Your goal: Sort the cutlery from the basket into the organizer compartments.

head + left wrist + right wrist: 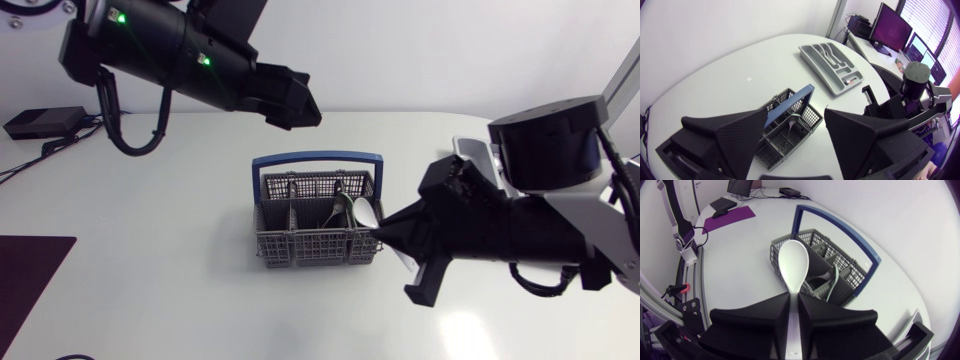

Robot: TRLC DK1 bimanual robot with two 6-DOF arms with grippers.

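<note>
White table top [150,220] under everything, broad and round-edged. Standing upright at the centre of the head frame: grey plastic mesh cutlery basket [318,235] with a blue hoop handle, split into several compartments.

Entering from the right edge of the head frame: right arm [540,235], ending in the matte black right gripper [385,232] at the basket's right end. Clamps from both sides on the stem of a white plastic spoon [792,262], fingers almost together. Spoon bowl out ahead of the fingertips, over the right-hand end of the basket; cannot tell whether clear of the rim. Leaning in a compartment just beyond the bowl: a pale grey-green utensil [835,275].

Upper left of the head frame: left arm [170,50], with the left gripper [295,100] hanging above the table behind the basket, well apart from it. Fingers spread wide, gripping nothing; basket and blue handle visible below, between them, in the left wrist view.

Grey plastic organizer tray [832,60] flat on the table, beyond the basket as seen from the left gripper and near the table's edge. A few grey pieces in its compartments, too small to tell. Only a corner showing at centre right of the head frame, the rest hidden behind the right arm.

Lower left of the head frame: dark purple mat [30,270]. At the left edge: flat black box [45,122] with cables
</note>
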